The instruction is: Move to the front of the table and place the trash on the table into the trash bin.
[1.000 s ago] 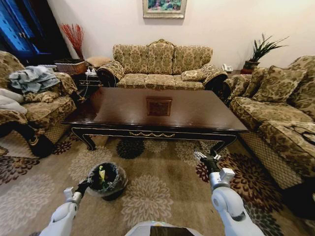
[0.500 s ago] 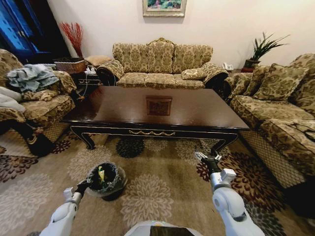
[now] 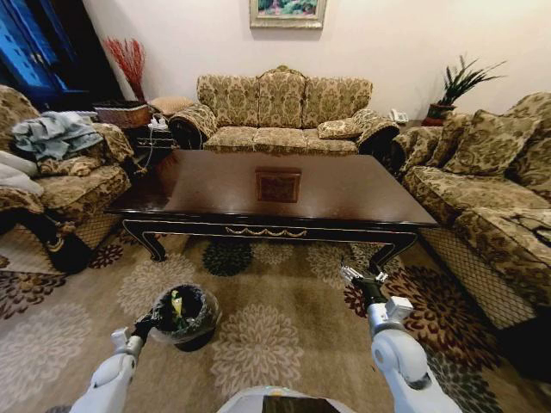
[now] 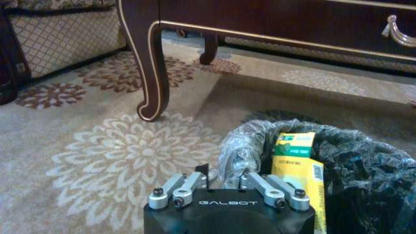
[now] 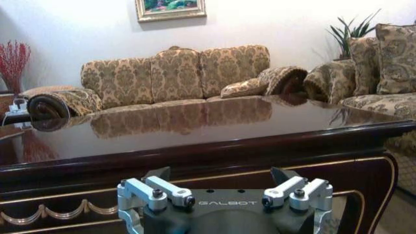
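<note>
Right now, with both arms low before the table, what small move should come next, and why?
Probably lift the left gripper clear of the trash bin. The table top looks bare, a yellow-green pack lies in the bin, and the right gripper hangs open, holding nothing.

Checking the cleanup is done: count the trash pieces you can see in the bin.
1: a yellow and green packet stands on end inside the bin. Others may be hidden deeper in the dark bag.
</note>
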### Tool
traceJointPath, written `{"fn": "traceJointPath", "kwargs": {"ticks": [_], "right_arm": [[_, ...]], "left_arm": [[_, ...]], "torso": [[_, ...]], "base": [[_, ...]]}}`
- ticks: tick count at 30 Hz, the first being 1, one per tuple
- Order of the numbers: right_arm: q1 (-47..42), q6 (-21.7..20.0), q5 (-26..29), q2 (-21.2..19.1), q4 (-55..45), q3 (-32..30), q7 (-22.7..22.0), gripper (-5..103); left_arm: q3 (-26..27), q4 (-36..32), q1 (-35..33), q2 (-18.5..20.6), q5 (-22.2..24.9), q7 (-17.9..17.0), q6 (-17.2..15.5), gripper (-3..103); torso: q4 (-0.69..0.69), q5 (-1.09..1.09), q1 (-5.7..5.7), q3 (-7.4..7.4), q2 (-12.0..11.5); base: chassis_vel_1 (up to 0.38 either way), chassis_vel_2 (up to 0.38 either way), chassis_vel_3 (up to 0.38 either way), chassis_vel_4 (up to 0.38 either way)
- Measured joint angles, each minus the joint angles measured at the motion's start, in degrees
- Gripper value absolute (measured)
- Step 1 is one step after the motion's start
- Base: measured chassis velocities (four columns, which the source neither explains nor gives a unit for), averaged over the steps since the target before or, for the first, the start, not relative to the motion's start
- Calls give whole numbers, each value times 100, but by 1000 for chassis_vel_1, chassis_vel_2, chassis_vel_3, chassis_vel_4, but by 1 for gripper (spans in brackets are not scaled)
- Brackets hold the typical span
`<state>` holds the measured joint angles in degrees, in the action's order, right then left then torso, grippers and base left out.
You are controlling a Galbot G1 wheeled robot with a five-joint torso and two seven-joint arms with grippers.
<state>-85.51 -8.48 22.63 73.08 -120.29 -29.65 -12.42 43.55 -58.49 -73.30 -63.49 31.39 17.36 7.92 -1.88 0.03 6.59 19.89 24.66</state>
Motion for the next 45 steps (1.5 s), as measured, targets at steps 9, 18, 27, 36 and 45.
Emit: {"fn": "traceJointPath", "kwargs": {"ticks": [9,18,27,36,45], "right_arm": [[-24,45,-16,22,52,11,47,100],[14,121,-34,73,166,36,120,100],[-14,246,-22,146,214,-7,202,100],[-119,409,29,153,254,-113,300,100],[-155,471,60,132,277,-121,336,100]], "left_arm": [[69,-48,-21,39,-44,10,-78,56],[345,-633,-290,93,-110,112,-534,89],[591,-1088,-563,154,-312,439,-953,100],[816,-1214,-633,221,-361,526,-1031,100],[1005,-1516,-676,225,-329,630,-1225,100]], "torso": [[0,-3,9,15,23],[-1,-3,14,23,36],[0,-3,17,28,44],[-1,-4,18,31,49],[0,-3,20,33,51]], "base": [[0,0,0,0],[0,0,0,0],[0,0,0,0],[0,0,0,0],[0,0,0,0]]}}
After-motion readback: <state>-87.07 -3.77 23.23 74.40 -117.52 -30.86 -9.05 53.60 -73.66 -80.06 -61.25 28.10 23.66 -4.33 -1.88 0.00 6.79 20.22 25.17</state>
